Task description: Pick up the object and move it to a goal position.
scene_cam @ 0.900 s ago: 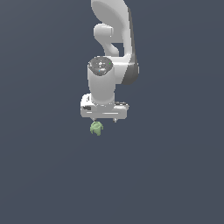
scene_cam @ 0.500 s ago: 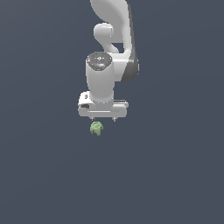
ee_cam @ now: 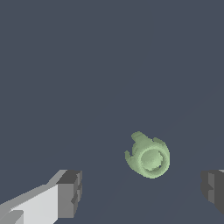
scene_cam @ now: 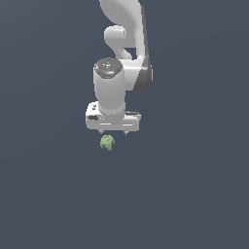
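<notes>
The small pale-green, lumpy blob with darker green creases, the object (scene_cam: 107, 143), lies on the flat slate-grey floor (scene_cam: 194, 194) just at six o'clock of the white Panda arm's two-fingered gripper (scene_cam: 113, 132) in the exterior view, apart from it. In the wrist view the object (ee_cam: 148, 156) shows a round hollow face and sits between the two dark-grey finger pads (ee_cam: 70, 193), nearer the pad at its four o'clock. The claw stands wide, its fingers well apart and closed on nothing.
</notes>
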You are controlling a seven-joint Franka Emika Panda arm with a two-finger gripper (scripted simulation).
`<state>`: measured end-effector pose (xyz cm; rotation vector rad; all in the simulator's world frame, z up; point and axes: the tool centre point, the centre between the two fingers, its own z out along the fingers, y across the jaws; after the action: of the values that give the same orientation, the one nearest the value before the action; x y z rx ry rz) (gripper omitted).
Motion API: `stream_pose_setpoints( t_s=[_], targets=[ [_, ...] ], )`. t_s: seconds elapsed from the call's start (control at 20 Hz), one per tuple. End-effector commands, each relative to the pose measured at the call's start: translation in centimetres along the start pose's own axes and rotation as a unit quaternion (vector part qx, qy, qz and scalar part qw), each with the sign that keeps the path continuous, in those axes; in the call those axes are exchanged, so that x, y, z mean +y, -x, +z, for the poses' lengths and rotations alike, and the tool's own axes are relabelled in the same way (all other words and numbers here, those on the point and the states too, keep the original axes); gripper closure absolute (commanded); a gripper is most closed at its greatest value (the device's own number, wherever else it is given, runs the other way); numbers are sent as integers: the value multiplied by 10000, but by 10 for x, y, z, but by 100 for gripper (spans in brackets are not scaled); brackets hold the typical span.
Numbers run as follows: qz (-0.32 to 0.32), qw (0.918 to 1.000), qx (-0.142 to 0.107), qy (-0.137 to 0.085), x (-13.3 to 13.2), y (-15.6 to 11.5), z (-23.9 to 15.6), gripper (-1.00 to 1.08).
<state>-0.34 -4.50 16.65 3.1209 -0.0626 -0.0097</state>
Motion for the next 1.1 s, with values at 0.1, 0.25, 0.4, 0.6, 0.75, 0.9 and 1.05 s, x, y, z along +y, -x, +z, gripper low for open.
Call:
stream_pose_setpoints(
  t_s=[0.1, 0.25, 0.4, 0.6, 0.75, 0.9, 1.05],
  targets=[
    [372, 9993, -1, -35, 9, 5, 17, -92],
    [748, 9972, 1, -64, 18, 10, 34, -92],
    [1148, 9934, 4, -86, 28, 17, 51, -92],
    [1534, 9881, 8, -100, 37, 24, 67, -92],
    [1711, 9852, 9, -103, 42, 28, 74, -92],
    [1791, 9838, 10, -104, 44, 29, 78, -92],
    [1766, 9842, 5, -103, 43, 29, 77, -92]
  ],
)
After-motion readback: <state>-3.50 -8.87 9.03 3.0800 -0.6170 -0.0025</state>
